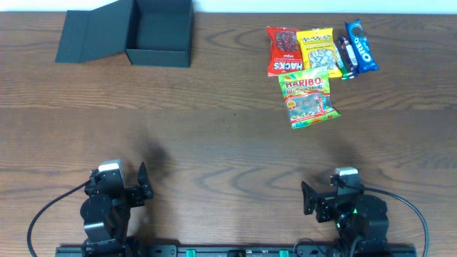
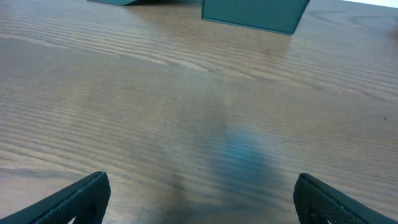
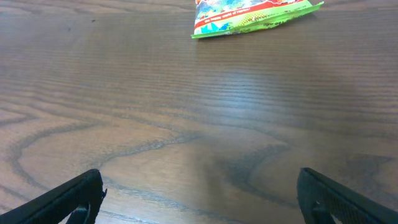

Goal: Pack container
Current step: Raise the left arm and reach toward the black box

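The black container (image 1: 158,33) stands open at the back left, its flap lid (image 1: 91,34) lying flat to its left; its front wall shows in the left wrist view (image 2: 255,14). Snack packets lie at the back right: a red Hacks bag (image 1: 283,50), a yellow bag (image 1: 317,48), a dark bar (image 1: 345,58), a blue Oreo pack (image 1: 360,46) and a Haribo bag (image 1: 308,98), also in the right wrist view (image 3: 249,15). My left gripper (image 1: 143,184) and right gripper (image 1: 308,198) rest open and empty near the front edge.
Bare wood-grain table (image 1: 228,150) lies between the grippers and the objects. The arms' base rail (image 1: 228,251) runs along the front edge.
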